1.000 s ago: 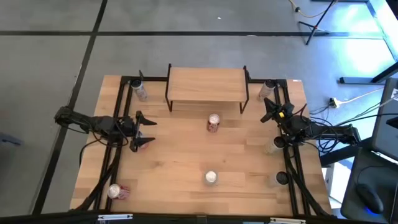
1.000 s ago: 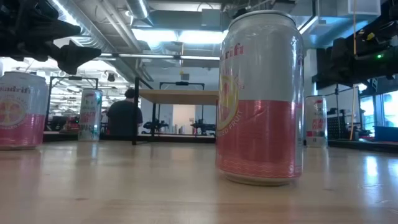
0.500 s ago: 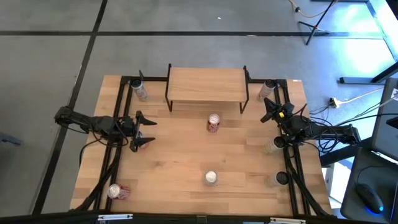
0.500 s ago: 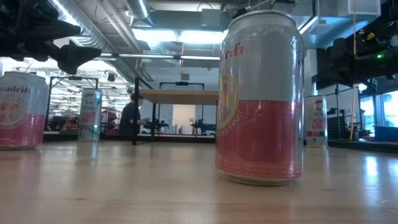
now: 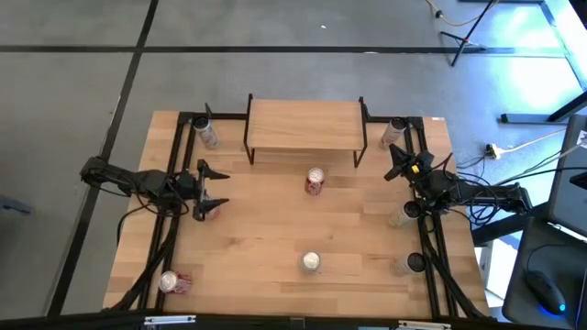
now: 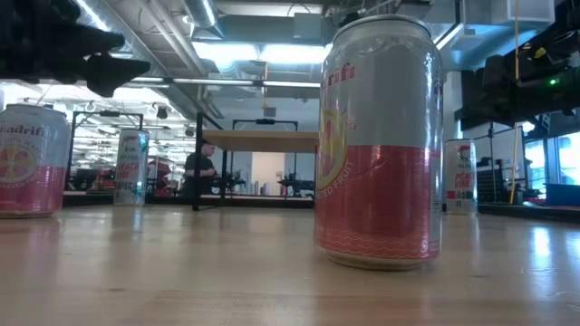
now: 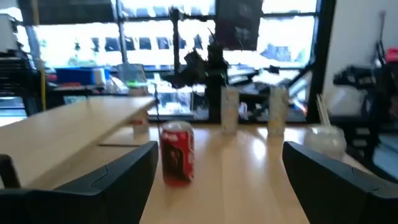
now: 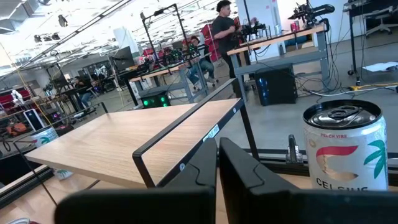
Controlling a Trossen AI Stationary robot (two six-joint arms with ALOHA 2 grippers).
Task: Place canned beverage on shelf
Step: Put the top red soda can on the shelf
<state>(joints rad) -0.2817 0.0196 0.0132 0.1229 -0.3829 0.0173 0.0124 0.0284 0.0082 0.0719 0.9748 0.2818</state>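
Currently left gripper point(image 5: 204, 189) gapes toward the can point(image 5: 315, 181) fronting the shelf point(image 5: 304, 125).

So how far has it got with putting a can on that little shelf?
Barely started. The shelf top is bare, and the can in front of it stands untouched on the table. The left gripper is open, empty, facing that can from the side. The right gripper waits shut. Grasping, lifting and placing remain.
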